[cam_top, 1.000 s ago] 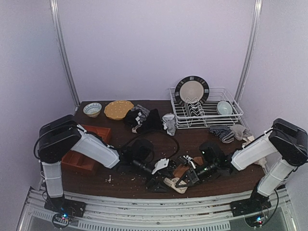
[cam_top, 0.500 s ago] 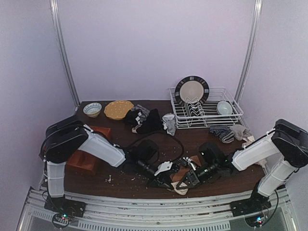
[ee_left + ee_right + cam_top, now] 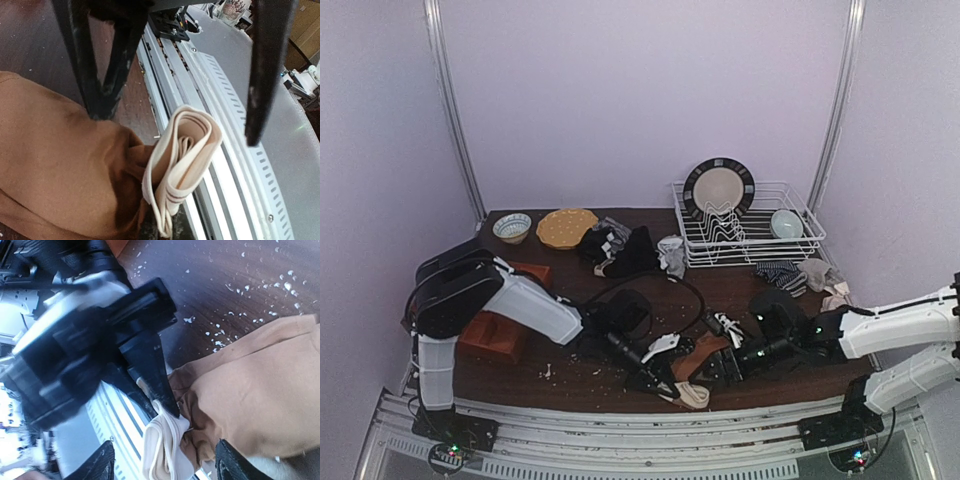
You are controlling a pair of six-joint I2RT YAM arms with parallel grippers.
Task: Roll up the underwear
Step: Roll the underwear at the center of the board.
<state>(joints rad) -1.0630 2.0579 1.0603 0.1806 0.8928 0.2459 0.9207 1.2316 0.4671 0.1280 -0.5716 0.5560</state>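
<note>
The tan-brown underwear (image 3: 50,165) lies at the table's front edge, its cream waistband (image 3: 182,150) folded into a loose roll. My left gripper (image 3: 163,228) is shut on the waistband's lower end; from above it sits at the front middle (image 3: 667,386). My right gripper (image 3: 165,465) stands open, its fingertips (image 3: 97,465) on either side of the waistband (image 3: 165,445) without touching it, just right of the left gripper (image 3: 712,368). The brown cloth (image 3: 250,390) spreads on the table towards the right arm. Black underwear (image 3: 625,250) and a light grey piece (image 3: 672,256) lie at the back.
A white wire dish rack (image 3: 800,245) at the back right holds a plate (image 3: 718,188) and a bowl (image 3: 786,224). A striped sock (image 3: 777,273) lies before it. A yellow plate (image 3: 566,228), a small bowl (image 3: 512,227) and an orange tray (image 3: 492,330) are on the left. White crumbs dot the table.
My left gripper has closed on the cream waistband. My right gripper has opened, let the cloth go and drawn back a little to the right.
</note>
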